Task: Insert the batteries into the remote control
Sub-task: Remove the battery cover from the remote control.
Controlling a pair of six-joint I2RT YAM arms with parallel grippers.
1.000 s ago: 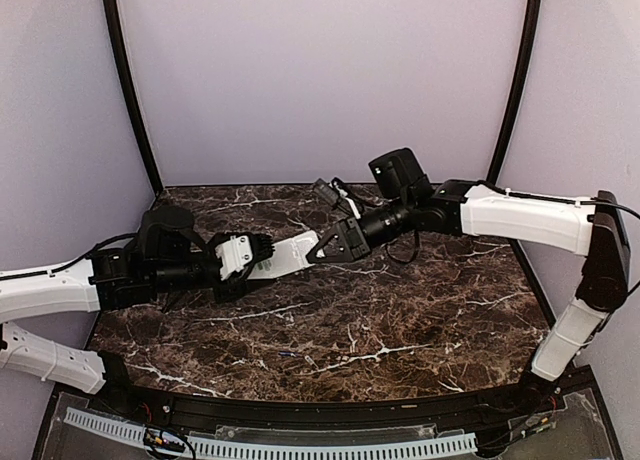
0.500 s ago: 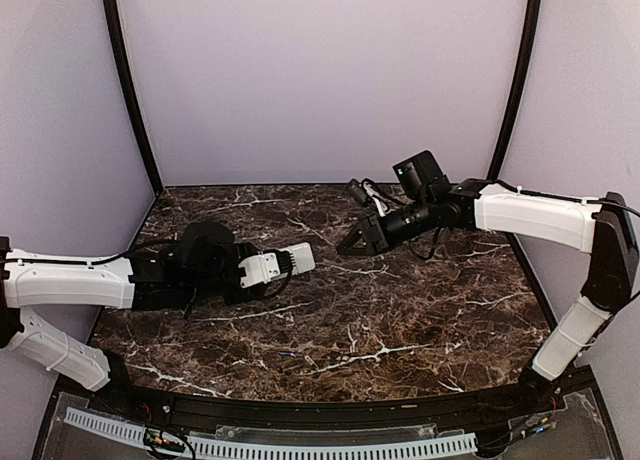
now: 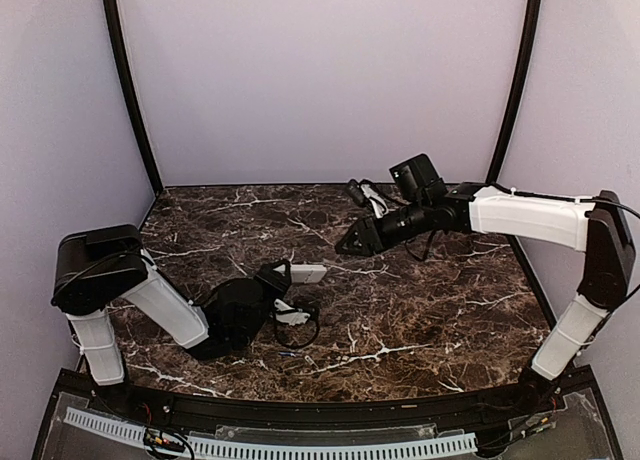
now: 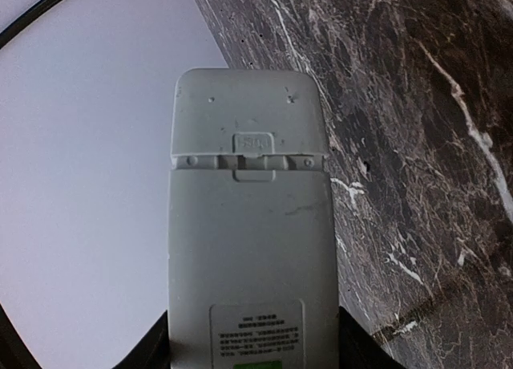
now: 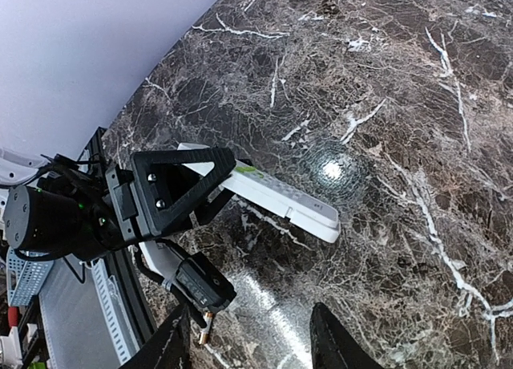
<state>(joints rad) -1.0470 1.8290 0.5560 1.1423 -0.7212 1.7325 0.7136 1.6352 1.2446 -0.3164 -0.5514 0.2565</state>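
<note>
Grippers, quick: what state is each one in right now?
Left gripper: closed, holding the remote control by one end.
Right gripper: open, nothing between its fingers.

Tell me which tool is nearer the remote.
Left. The left tool grips the remote at one end; the right tool hangs open and apart from it, farther back and to the right.
</note>
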